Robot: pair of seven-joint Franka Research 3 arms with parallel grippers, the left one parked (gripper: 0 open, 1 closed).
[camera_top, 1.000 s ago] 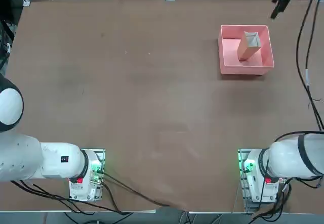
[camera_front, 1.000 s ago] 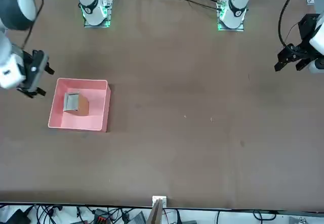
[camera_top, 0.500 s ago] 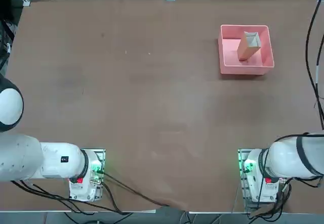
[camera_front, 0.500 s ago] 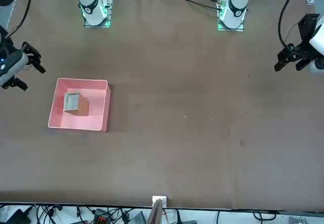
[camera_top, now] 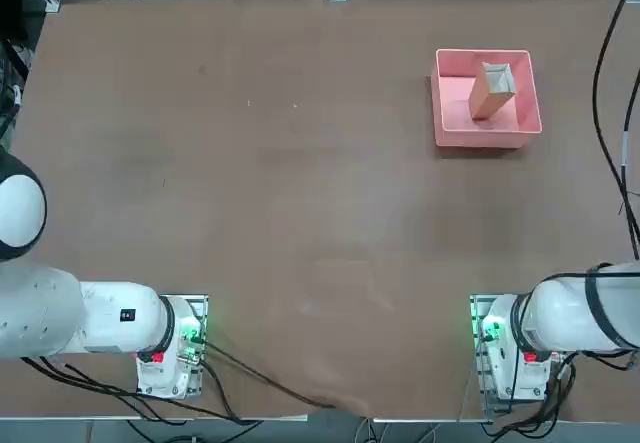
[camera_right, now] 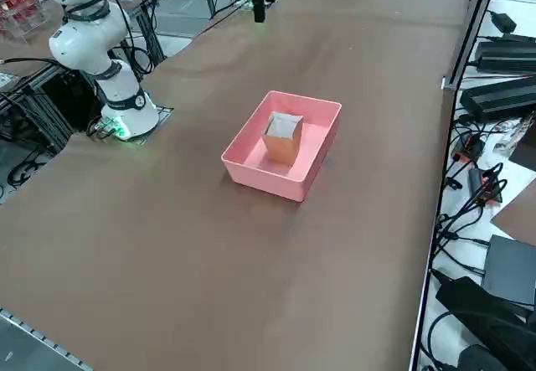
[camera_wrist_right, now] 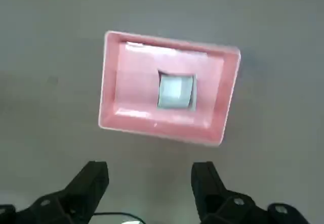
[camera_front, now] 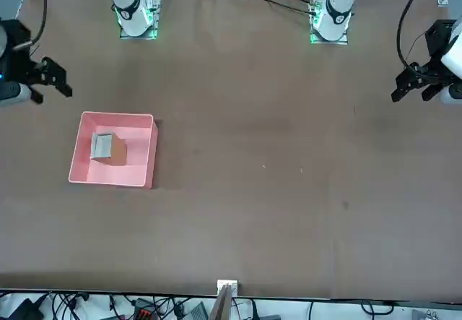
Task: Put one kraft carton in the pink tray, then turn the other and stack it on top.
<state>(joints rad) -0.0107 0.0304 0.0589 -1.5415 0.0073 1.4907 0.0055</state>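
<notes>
Carton (camera_top: 491,91) stands in the pink tray (camera_top: 487,139); right claw (camera_front: 53,92) released

Seen from overhead, the tray sits on the table (camera_top: 300,213) at about 2 o'clock from the table's middle. The carton is upright near the centre of the tray floor, apart from the raised walls. Its sides are tan and its top is pale grey. Whether it is one carton or two stacked, I cannot tell.

The right claw is released, its fingers (camera_wrist_right: 96,176) spread wide with nothing between them. It hangs raised, touching neither carton nor tray. From the front it shows at between 10 and 11 o'clock from the tray; from overhead, at about 1 o'clock from it. The working arm's base (camera_top: 510,358) is at between 4 and 5 o'clock from the table's middle, seen from overhead.
</notes>
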